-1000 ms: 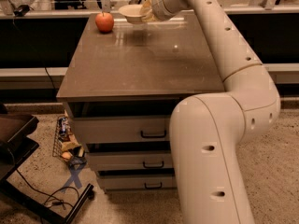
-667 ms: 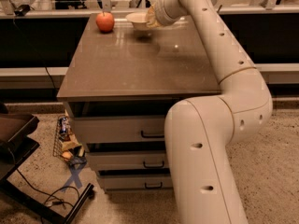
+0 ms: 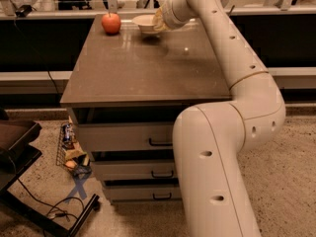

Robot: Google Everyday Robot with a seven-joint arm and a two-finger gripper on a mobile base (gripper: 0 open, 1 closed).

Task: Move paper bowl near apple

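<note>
The off-white paper bowl (image 3: 144, 21) is at the far edge of the brown cabinet top (image 3: 143, 68), a short gap to the right of the red-orange apple (image 3: 111, 22). It is low over the surface or resting on it; I cannot tell which. My gripper (image 3: 158, 20) reaches in from the right and is opening at the bowl's right rim. The white arm (image 3: 237, 58) arcs over the right side of the cabinet and hides that corner.
The cabinet has three drawers (image 3: 123, 137) below its top. A small rack of snack packets (image 3: 69, 149) stands on the floor at its left. A dark stand (image 3: 19, 147) with cables is at the lower left. A ledge (image 3: 59, 14) runs behind the cabinet.
My gripper has come down with the paper bowl from a little above the cabinet top to just at its surface, still right of the apple. The apple has not moved.
</note>
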